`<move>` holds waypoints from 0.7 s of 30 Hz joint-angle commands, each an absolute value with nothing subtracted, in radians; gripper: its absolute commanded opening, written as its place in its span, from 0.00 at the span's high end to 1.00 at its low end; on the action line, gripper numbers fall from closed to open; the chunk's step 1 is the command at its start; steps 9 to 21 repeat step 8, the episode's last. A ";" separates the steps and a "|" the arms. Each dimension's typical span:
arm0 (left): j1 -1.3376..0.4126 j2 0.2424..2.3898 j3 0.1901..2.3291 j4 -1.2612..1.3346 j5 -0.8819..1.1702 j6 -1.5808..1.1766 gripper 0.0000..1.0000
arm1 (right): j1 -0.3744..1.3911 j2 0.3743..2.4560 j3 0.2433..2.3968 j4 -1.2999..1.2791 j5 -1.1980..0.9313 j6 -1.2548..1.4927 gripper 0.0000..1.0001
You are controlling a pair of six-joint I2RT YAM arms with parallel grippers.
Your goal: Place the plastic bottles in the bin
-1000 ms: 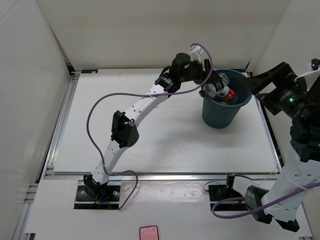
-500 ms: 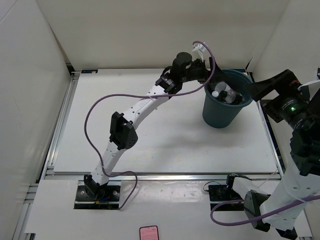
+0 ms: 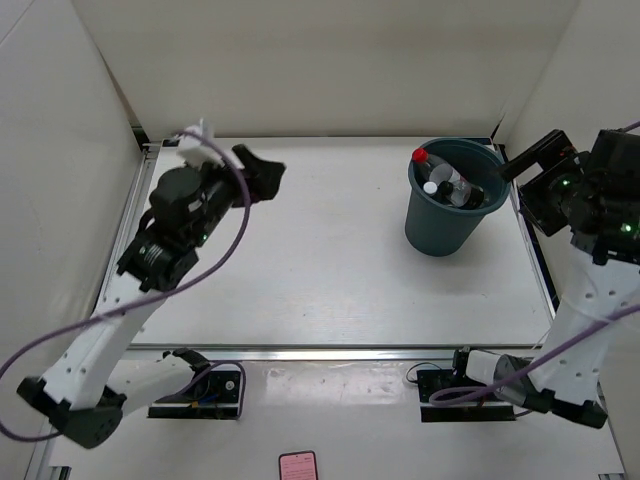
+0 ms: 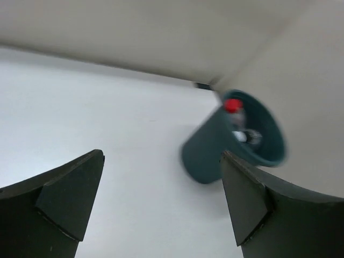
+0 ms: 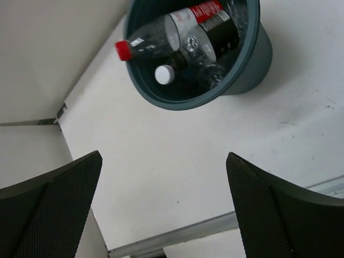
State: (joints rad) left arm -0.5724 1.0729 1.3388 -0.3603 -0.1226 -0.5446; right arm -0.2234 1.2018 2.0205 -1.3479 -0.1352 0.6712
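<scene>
At the near edge, below the arm bases, a small pink card-like item [image 3: 297, 465] lies flat on the white ledge. Just beyond, the left arm rises over the left side of the table [image 3: 330, 290], a purple cable [image 3: 222, 250] looping beside it. The left gripper [image 3: 268, 178] hangs over the far-left part of the table, well apart from the bin, pointing towards it. In its wrist view the left gripper [image 4: 161, 166] has its fingers spread wide, with nothing between them but bare table and the blurred bin [image 4: 201, 161] in the distance.

On the right side, the right gripper [image 3: 515, 188] sits raised just beside the bin [image 3: 440, 232], close to its rim. Its wrist view shows the right gripper [image 5: 163, 166] gaping wide too and holding nothing.

Farther back, the bin [image 5: 252, 64] stands upright on the far-right part of the table. The bottles are inside it. A red-capped bottle [image 5: 150, 36] leans with its cap [image 3: 419, 155] over the rim. Beside it lie a black label [image 5: 214, 20], a white cap [image 5: 165, 73] and clear crumpled plastic [image 5: 207, 56]. How many bottles lie there I cannot tell for sure.
</scene>
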 commanded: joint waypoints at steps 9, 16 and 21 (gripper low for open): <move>-0.476 0.831 0.993 -1.143 -0.999 -1.095 0.00 | -0.229 1.198 1.976 -1.348 -0.160 0.586 0.00; -0.476 0.831 0.993 -1.143 -0.999 -1.095 0.00 | -0.229 1.198 1.976 -1.348 -0.160 0.586 0.00; -0.476 0.831 0.993 -1.143 -0.999 -1.095 0.00 | -0.229 1.198 1.976 -1.348 -0.160 0.586 0.00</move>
